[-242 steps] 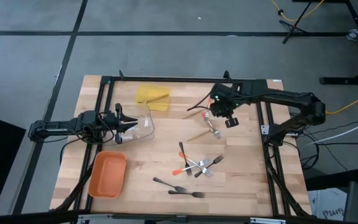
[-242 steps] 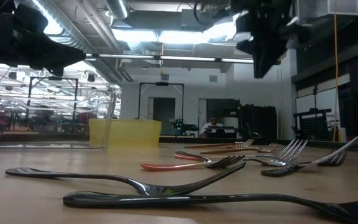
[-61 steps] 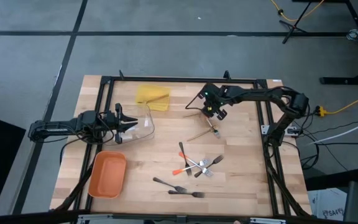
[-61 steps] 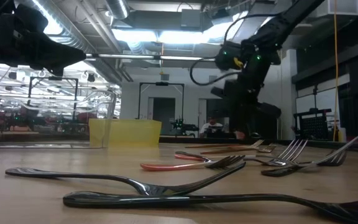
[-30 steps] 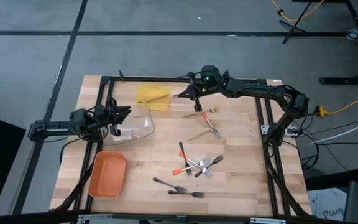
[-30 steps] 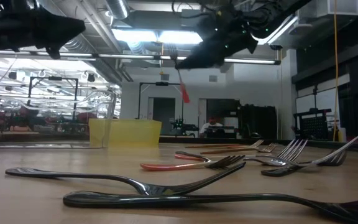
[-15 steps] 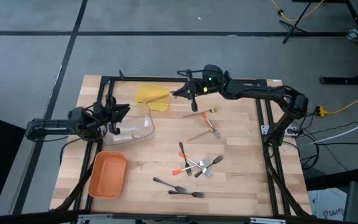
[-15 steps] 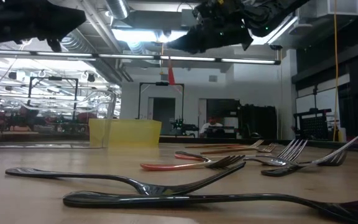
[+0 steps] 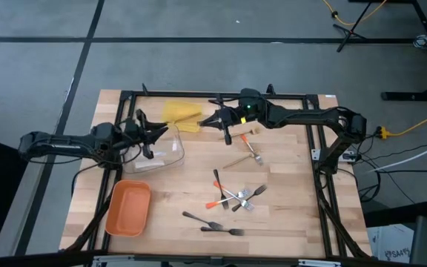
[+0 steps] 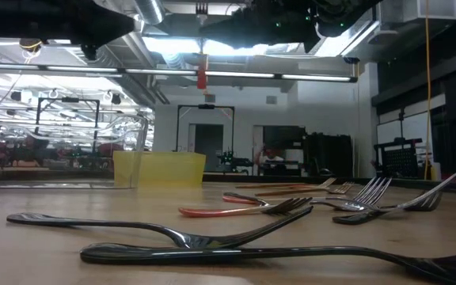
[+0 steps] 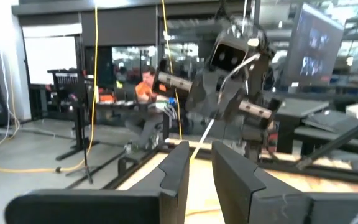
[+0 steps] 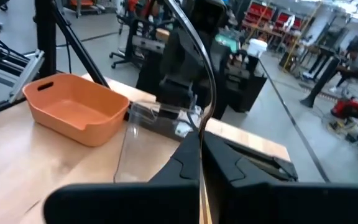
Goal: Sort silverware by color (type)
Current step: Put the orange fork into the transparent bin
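Observation:
My right gripper [image 9: 212,120] hangs above the table just right of the yellow tray [image 9: 181,115], shut on a silver utensil [image 10: 202,59] with an orange handle tip [image 10: 202,77]. My left gripper [image 9: 159,135] hovers over the clear tray [image 9: 167,152], fingers slightly apart [image 11: 194,165] with nothing between them. On the table lie two tan wooden utensils [image 9: 237,161], a crossed heap of silver ones with orange tips [image 9: 232,196] and two dark forks [image 9: 215,226]. My right gripper pinches the silver utensil's thin shaft [image 12: 202,127] between its two shut fingers. The fingers reach about level from the table's right side and lie across the shaft. The utensil is lifted clear and hangs upright, orange tip [image 10: 202,77] lowest, with more shaft rising above the fingers.
An orange tray [image 9: 128,208] sits near the front left. A black frame rail [image 9: 221,95] runs along the far edge and down both sides. Bare wood lies between the clear tray and the heap of utensils. A person sits in the room beyond [image 11: 146,84].
My right gripper has carried the silver utensil toward the table's left along the far edge; the utensil, slanted before, now hangs straight down. My left gripper has risen and moved slightly toward the far edge, over the clear tray, which has stayed in place.

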You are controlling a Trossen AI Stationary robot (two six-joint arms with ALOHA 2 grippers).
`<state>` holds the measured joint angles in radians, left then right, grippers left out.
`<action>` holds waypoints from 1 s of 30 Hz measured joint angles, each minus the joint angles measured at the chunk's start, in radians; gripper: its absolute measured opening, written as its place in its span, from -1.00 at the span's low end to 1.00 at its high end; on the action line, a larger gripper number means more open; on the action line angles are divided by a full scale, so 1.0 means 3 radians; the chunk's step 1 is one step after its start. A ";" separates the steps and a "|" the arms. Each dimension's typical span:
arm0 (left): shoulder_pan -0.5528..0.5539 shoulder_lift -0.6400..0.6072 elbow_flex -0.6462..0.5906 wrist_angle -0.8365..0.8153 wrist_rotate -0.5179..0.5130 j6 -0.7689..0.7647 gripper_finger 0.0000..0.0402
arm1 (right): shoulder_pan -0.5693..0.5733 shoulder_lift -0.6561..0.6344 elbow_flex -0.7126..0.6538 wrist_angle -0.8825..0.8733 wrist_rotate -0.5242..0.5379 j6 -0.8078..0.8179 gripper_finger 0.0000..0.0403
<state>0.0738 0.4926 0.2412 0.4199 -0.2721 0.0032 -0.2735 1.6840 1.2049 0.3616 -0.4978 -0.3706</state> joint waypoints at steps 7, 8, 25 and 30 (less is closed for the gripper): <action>0.0000 0.0601 0.0277 0.0000 0.0012 0.0000 -0.68 | 0.0091 0.0000 0.0001 0.0161 0.0001 0.0000 -1.00; 0.0000 0.0672 0.0310 -0.0002 0.0015 0.0000 -0.68 | 0.0104 0.0000 0.0001 0.0167 0.0001 0.0000 -1.00; 0.0000 0.1679 0.0920 0.0000 0.0102 0.0202 -0.68 | 0.0107 0.0000 0.0001 0.0189 0.0000 0.0009 -1.00; 0.0000 0.1808 0.0945 0.0002 0.0103 0.0203 -0.68 | 0.0107 0.0000 0.0001 0.0189 0.0000 0.0009 -1.00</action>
<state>0.0738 1.0351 0.5247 0.4206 -0.2413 0.0643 -0.2413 1.6840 1.2053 0.4183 -0.4976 -0.3678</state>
